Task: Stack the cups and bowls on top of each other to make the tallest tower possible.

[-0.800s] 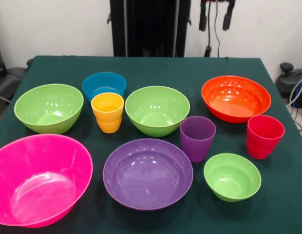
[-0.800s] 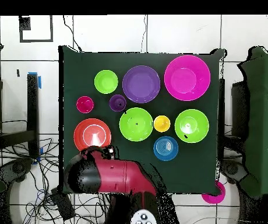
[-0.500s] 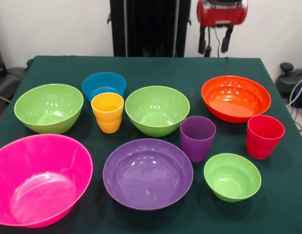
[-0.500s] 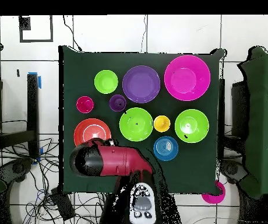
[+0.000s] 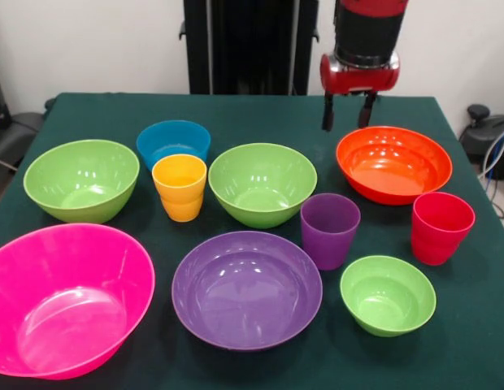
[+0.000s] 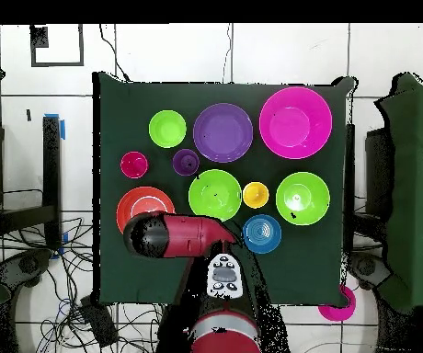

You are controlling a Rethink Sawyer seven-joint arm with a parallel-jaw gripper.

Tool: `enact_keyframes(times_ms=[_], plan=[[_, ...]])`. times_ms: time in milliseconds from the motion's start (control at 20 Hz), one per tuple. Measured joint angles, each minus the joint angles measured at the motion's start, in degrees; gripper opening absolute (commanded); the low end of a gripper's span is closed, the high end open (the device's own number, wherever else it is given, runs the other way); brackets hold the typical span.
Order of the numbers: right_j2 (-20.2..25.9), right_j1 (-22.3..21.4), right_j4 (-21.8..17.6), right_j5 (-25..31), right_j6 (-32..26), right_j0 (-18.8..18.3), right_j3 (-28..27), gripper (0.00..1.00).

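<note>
All cups and bowls stand apart on the table; nothing is stacked. The purple cup (image 5: 329, 230) (image 6: 186, 162) is mid-table, the red cup (image 5: 441, 227) at the right, the yellow-orange cup (image 5: 180, 187) at the left. The orange-red bowl (image 5: 393, 162) (image 6: 138, 203) is far right. The blue bowl (image 5: 173, 140), three lime green bowls (image 5: 81, 179) (image 5: 262, 184) (image 5: 388, 294), the purple bowl (image 5: 246, 288) and the hot pink bowl (image 5: 65, 296) fill the rest. My gripper (image 5: 347, 114) is open and empty, hanging just behind the orange-red bowl's far left rim.
The table (image 5: 260, 114) has a dark green cloth. The black pedestal (image 5: 248, 45) stands behind it. In the overhead view the red arm (image 6: 183, 237) covers the near edge of the orange-red bowl. Cables lie on the floor around the base.
The arm has swung out over the table and come down. The gripper has dropped from the top edge to just behind the orange-red bowl. No cup or bowl moved.
</note>
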Motion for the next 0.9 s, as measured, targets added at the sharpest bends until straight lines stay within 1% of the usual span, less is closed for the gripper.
enact_keyframes(times_ms=[300,450,700,900], plan=[[-0.2,4.7,-1.6,0.0,0.0,0.0,-3.3,1.00],[-0.4,6.3,-2.0,0.0,0.0,0.1,-4.7,1.00],[-0.5,7.8,-2.1,0.0,0.0,0.1,-6.4,1.00],[-0.3,7.8,-2.1,0.0,0.0,-0.2,-7.1,1.00]])
